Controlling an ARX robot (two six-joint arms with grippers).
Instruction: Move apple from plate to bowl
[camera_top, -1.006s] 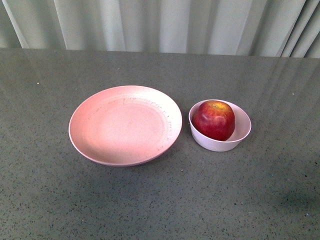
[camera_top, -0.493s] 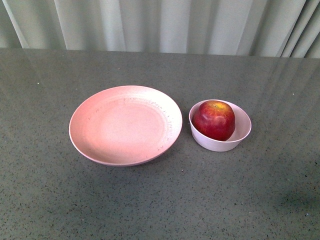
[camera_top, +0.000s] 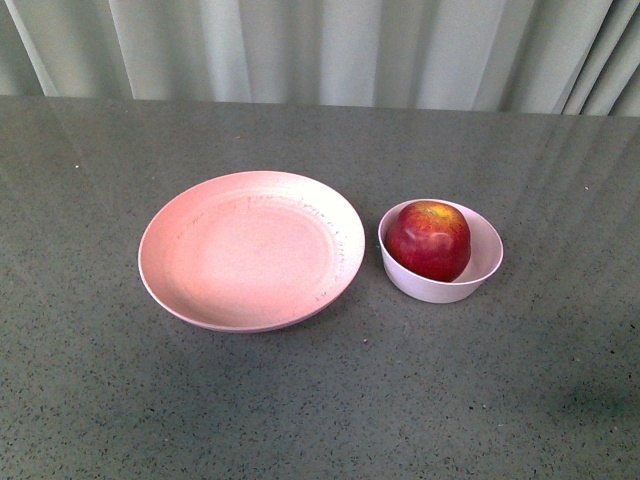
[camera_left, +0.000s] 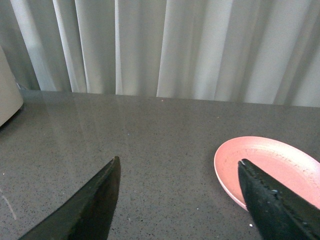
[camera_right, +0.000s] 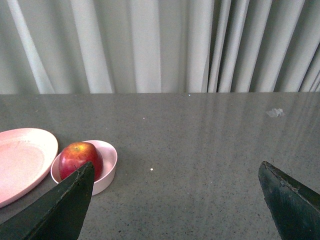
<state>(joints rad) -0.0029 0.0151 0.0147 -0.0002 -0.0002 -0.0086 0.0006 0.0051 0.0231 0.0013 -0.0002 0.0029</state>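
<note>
The round dark red apple (camera_top: 428, 240) sits in the small pale pink-white bowl (camera_top: 483, 262) right of centre, just beside the wide salmon-pink plate (camera_top: 250, 250), possibly touching. Left gripper (camera_left: 178, 170) and right gripper (camera_right: 176, 180) both gape wide, holding nothing.

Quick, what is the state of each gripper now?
Left gripper: open, holding nothing.
Right gripper: open, holding nothing.

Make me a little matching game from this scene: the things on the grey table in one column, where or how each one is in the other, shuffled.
Things:
1. dark red round apple
2. wide salmon-pink shallow plate
3. small pale pink bowl
4. left gripper

States:
A. holds the fruit
B. jaws apart, gripping nothing
C. sits inside the small dish
D. has nothing on it

Pairs: 1-C, 2-D, 3-A, 4-B
</note>
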